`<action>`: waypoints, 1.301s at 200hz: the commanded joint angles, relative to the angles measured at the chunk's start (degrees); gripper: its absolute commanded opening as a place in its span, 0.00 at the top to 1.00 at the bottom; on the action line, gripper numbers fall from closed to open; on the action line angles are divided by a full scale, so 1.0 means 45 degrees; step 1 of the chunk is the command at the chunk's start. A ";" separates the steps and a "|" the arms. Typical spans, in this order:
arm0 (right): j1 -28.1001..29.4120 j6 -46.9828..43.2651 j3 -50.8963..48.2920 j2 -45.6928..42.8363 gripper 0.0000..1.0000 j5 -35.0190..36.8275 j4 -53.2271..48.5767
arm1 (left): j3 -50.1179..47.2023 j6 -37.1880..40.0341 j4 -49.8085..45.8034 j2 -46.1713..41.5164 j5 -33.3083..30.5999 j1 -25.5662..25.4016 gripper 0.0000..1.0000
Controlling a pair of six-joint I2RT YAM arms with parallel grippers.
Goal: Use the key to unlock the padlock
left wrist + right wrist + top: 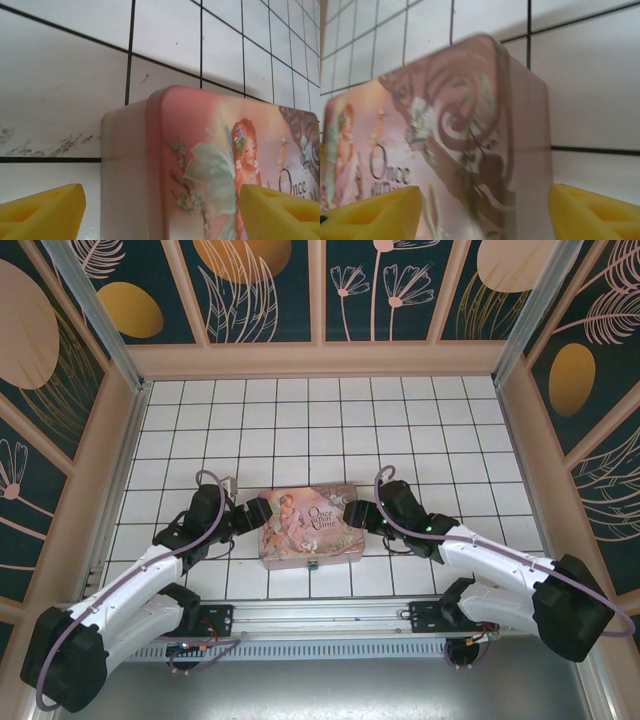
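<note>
Yellow fingers (40,212) of the left gripper (160,202) stand open astride a corner of the pink tin (200,165). Right wrist view: the right gripper (484,202) is open likewise, astride the tin's other end. Top view: grippers at the tin's 9 and 3 o'clock ends, with the padlock (313,563) at its 6 o'clock wall on the tabletop (300,410).

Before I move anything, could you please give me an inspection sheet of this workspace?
Surface: white tiled table, dark grid lines, faint scuffs near the tin.
Job's things: tiny padlock at the near edge of the pink picture tin; too small to tell whether it is locked.
Clutter: nothing seen.
Grippers: left gripper at the tin's left end, right gripper at its right end; both open, yellow fingers apart.
Cables: purple cables loop above each wrist, off the tin.
Surroundings: dark floral wall panels in wooden frames on three sides.
</note>
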 commanded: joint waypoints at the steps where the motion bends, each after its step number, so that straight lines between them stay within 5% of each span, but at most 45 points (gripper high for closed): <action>1: 0.0277 0.0695 -0.0233 0.0368 0.41 0.0249 0.0647 | -0.0384 -0.0280 0.0949 0.0507 0.0542 -0.0094 0.20; 53: 0.0319 0.0846 0.0690 0.1932 0.74 0.0339 0.1472 | 0.0135 -0.0259 0.2873 0.2798 0.0913 -0.0137 0.29; 157: -0.1918 0.0211 0.3668 0.5495 0.75 -0.0036 0.2892 | 0.4899 0.0828 0.4147 0.8144 -0.0024 -0.0137 0.28; 260: -0.2852 0.0322 0.5846 0.7786 0.63 -0.0418 0.3032 | 0.6666 0.1238 0.4672 1.0059 -0.0569 -0.0117 0.18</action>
